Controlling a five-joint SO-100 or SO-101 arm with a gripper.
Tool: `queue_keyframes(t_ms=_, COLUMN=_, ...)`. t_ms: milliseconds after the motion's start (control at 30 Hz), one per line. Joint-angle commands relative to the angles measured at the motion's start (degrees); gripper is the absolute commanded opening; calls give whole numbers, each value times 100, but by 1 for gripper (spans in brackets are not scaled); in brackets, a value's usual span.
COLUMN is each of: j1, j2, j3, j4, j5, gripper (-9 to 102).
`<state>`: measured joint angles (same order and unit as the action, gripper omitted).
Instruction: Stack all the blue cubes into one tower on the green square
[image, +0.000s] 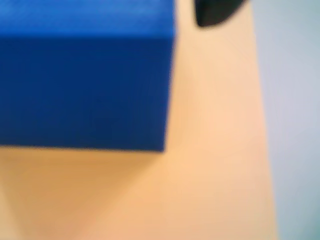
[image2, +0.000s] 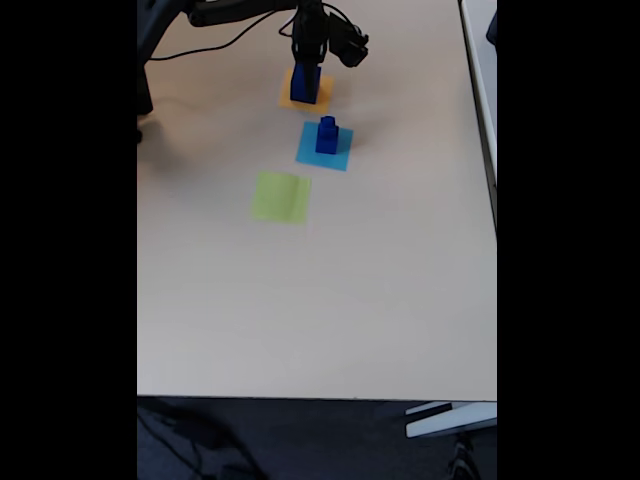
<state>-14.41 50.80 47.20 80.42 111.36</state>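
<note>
Lying on a beige table (image2: 320, 300), three squares, green (image2: 281, 197) at 7 o'clock; claw (image2: 310, 68) open.

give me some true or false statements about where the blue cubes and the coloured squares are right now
1. The green square has a blue cube on it. False: its surface is bare.
2. Blue cubes stand stacked on the light-blue square. True: a smaller cube sits on a bigger one there.
3. The gripper is over the orange square. True: it is at a blue cube standing on that square.
4. The green square lies between the orange and light-blue squares. False: in the fixed view the light-blue square is the middle one.
5. The wrist view shows a blue cube on green paper. False: the surface under it is orange.
</note>
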Motion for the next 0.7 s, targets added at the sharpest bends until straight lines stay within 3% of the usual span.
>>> queue_keyframes(t_ms=0, j1=-9, j2=105, j3=-316, j4=44, j5=-18, gripper=36)
queue_keyframes(t_ms=467, j1=9, j2=79, j3=-281, j4=211, j5=114, gripper=9)
queue_keyframes(t_ms=667, j1=53, j2=62, j3=-431, j4=378, j5=88, gripper=6)
